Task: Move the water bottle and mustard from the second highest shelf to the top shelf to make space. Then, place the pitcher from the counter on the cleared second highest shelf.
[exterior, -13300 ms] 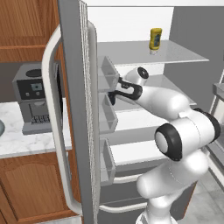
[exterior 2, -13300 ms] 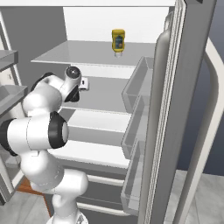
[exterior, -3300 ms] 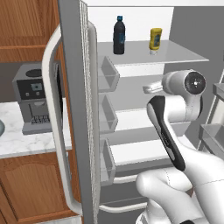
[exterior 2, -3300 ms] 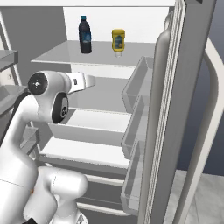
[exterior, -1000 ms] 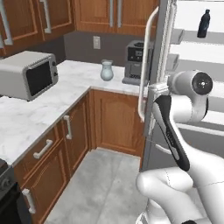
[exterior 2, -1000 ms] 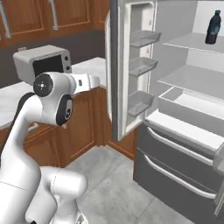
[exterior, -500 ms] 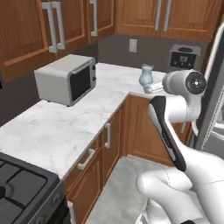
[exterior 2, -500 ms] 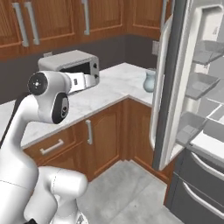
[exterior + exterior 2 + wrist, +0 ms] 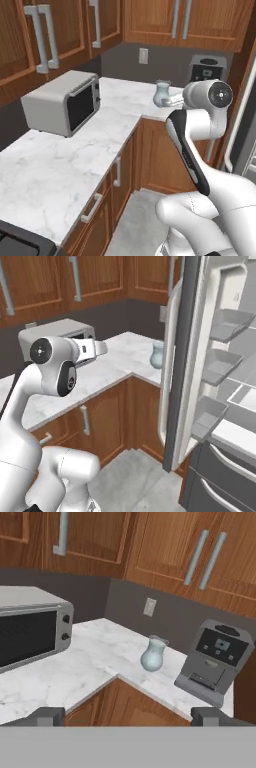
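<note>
Tool (image 9: 128, 714) is hanging with fingers spread wide and holding nothing, pointing at the pitcher (image 9: 153, 654) standing upright on the desk (image 9: 90, 667) well ahead, beside the coffee machine (image 9: 214, 661).

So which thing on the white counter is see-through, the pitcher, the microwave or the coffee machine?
The pale blue-grey glass pitcher. The boxy silver microwave and the grey coffee machine on the white marble counter are solid, not see-through.
</note>
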